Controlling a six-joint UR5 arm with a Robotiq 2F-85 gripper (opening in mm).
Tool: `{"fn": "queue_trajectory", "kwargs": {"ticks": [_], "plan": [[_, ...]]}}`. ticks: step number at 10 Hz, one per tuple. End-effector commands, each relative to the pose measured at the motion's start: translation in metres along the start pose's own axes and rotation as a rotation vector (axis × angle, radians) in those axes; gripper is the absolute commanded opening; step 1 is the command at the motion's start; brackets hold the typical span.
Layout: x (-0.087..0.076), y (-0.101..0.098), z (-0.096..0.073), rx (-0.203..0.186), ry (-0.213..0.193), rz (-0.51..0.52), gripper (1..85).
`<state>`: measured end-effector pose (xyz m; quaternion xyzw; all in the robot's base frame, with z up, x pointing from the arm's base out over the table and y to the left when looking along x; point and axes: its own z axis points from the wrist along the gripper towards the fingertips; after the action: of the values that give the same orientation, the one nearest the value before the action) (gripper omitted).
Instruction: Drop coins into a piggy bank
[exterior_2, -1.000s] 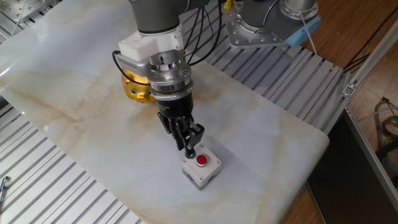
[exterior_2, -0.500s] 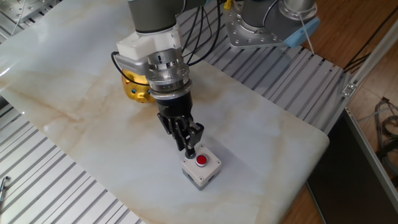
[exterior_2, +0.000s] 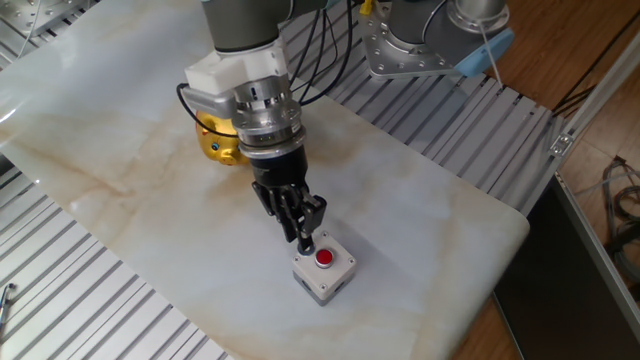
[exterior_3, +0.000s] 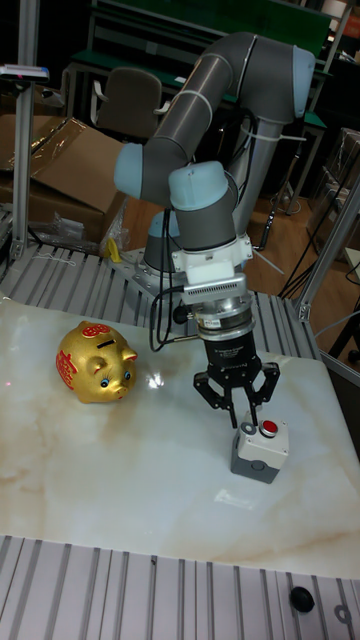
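Coin drop: no deposit visible, work remaining.
Your piggy bank (exterior_3: 95, 361) stands well apart from the claw (exterior_3: 244, 423), behind it in the fixed view. No coin shows on the marble table (exterior_2: 120, 190). Claw hangs just above the grey button box (exterior_3: 259, 451); whether it grips anything, you cannot tell.

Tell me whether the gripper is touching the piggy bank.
Apart. The tall fixed view shows bare marble between the piggy bank and the gripper, which hangs over the grey button box on the far side.
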<state>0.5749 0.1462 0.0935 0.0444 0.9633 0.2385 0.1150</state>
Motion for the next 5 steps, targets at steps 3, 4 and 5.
{"fn": "queue_trajectory", "kwargs": {"ticks": [3, 4, 5], "plan": [[-0.0008, 0.0011, 0.0004, -0.034, -0.007, -0.011, 33.3], [-0.0014, 0.0015, 0.0009, -0.042, -0.008, -0.01, 33.3], [-0.0016, 0.0013, 0.0014, -0.045, -0.01, -0.011, 33.3]]}}
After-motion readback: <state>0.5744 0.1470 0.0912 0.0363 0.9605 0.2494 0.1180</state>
